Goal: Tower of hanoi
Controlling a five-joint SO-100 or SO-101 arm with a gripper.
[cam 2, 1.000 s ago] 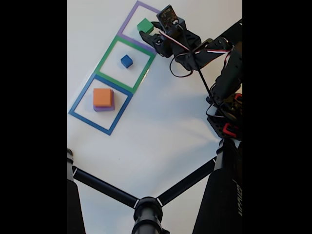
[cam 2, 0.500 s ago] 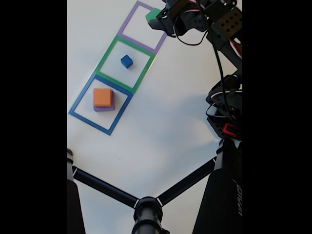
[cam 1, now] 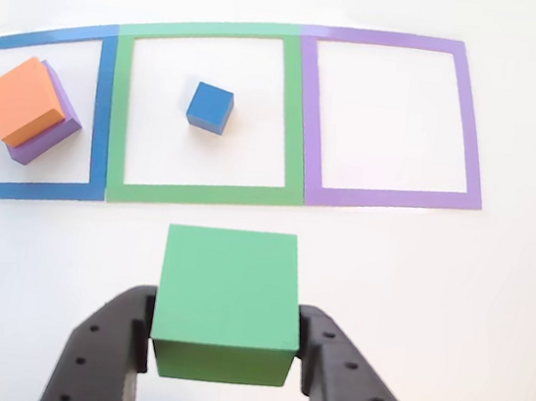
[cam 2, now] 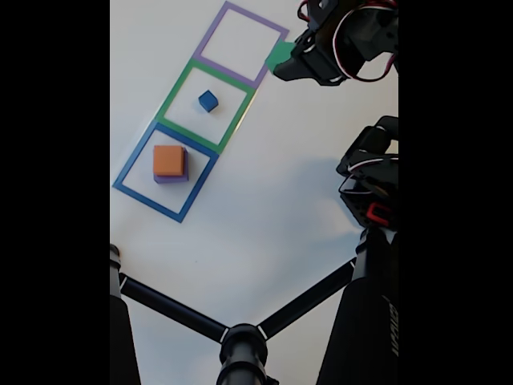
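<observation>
The gripper [cam 1: 220, 357] clamps the green block [cam 1: 225, 299] between its two black fingers [cam 1: 105, 347], holding it above the white table [cam 1: 487, 338], just outside the purple outline [cam 1: 388, 117] on the near side in the other view. From that purple outline, the blue cube [cam 1: 209, 107] lies inside the neighbouring green outline [cam 1: 210, 114], and the orange block [cam 1: 24, 99] sits on the purple block [cam 1: 47, 137] inside the blue outline [cam 1: 33, 110] beyond it.

Other view riding close behind the end effector [cam 1: 218, 352], fixed view high overhead, both covering the three square outlines [cam 2: 199, 108]
</observation>
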